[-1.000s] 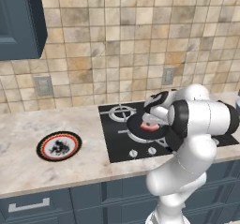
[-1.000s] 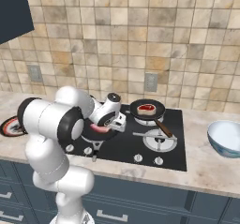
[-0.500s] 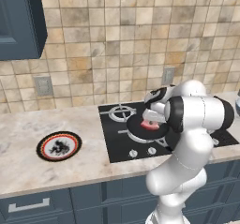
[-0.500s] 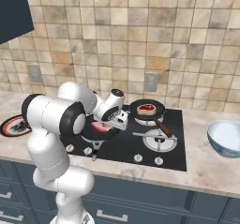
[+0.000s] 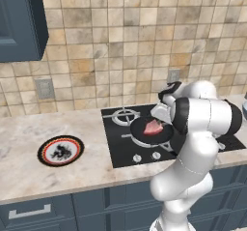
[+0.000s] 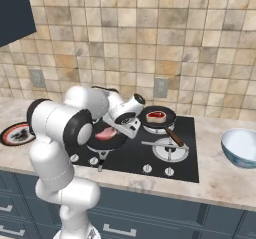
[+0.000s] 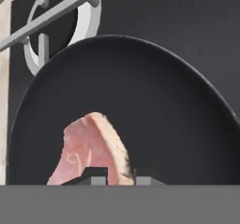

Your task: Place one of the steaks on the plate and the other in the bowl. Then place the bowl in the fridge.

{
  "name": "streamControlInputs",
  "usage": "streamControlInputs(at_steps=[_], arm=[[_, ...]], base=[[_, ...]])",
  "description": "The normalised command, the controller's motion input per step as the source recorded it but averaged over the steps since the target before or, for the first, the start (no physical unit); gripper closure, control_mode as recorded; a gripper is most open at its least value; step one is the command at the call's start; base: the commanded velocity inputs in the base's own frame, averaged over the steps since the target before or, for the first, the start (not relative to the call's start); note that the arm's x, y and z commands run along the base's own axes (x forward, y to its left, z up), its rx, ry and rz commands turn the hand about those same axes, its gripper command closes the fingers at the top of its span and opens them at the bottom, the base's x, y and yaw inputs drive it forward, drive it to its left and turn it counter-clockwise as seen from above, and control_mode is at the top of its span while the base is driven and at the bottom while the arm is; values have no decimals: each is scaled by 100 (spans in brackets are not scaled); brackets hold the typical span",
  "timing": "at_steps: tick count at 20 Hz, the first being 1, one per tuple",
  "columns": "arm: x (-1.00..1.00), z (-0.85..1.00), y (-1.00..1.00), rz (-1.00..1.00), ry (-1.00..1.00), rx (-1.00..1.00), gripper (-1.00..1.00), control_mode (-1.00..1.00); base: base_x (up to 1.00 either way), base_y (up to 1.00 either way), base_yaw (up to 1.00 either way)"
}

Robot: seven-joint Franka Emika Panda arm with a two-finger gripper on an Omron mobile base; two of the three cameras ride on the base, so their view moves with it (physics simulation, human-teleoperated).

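Observation:
One steak [image 7: 89, 150] lies in the near black frying pan [image 7: 164, 101] on the stove; it is pinkish-red with a tan edge. My gripper [image 7: 120, 179] is down in this pan, its jaws drawn narrow with the steak's tan edge between them. From the base views the steak [image 5: 153, 127] [image 6: 104, 133] sits under my gripper [image 5: 158, 121] [image 6: 113, 130]. The other steak [image 6: 155, 115] rests in the far pan. The plate [image 5: 60, 151] [image 6: 15, 133] lies on the counter left of the stove. The bowl [image 6: 242, 146] stands at the right. The fridge is out of view.
A black cooktop [image 6: 135, 155] with metal burner grates [image 7: 47, 26] and front knobs carries both pans. The far pan's handle [image 6: 174, 136] points toward the front right. A tiled wall with outlets [image 5: 44, 88] runs behind, and a dark cabinet [image 5: 19, 22] hangs upper left.
The jaws have closed in from wide to narrow around the near steak's edge. The hand has stayed over the near pan, and the near steak has turned in it; the far steak lies where it was.

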Motion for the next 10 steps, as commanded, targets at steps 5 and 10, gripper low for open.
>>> streamControlInputs(at_steps=[5, 10], arm=[[-11, 11, 6, 0, 0, 15, 100, -100], [-19, 23, 9, 0, 0, 16, 100, -100]], base=[[0, 0, 0], [0, 0, 0]])
